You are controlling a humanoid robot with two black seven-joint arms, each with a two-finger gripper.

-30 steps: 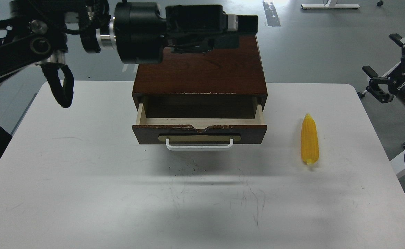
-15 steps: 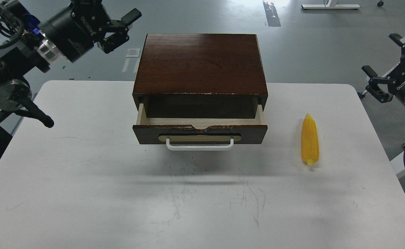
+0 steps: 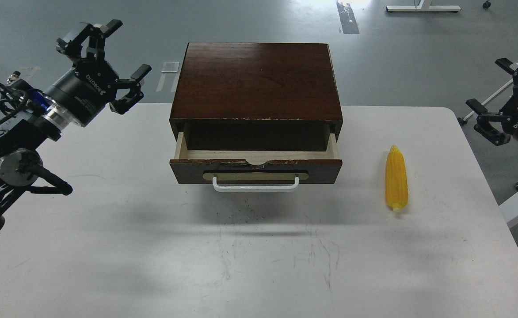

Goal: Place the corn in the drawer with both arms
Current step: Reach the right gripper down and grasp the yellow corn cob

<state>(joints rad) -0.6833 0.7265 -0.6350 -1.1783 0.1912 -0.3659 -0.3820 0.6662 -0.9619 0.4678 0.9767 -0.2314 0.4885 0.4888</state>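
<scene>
The yellow corn lies on the white table at the right, point away from me. The drawer with its dark front and white handle stands partly pulled out of the dark brown box at the table's middle back; its pale inside shows nothing in it. My left gripper is open and empty, up at the far left, left of the box. My right gripper is open and empty, beyond the table's right edge, well right of the corn.
The box casing stands as a tall block behind the drawer. Grey floor lies beyond the table's far edge. A white frame leg shows far back on the floor. Dark scuff marks mark the table's front.
My left arm has swung from over the box top back to the left and down; its gripper now sits left of the box. My right gripper has shifted slightly right and down.
</scene>
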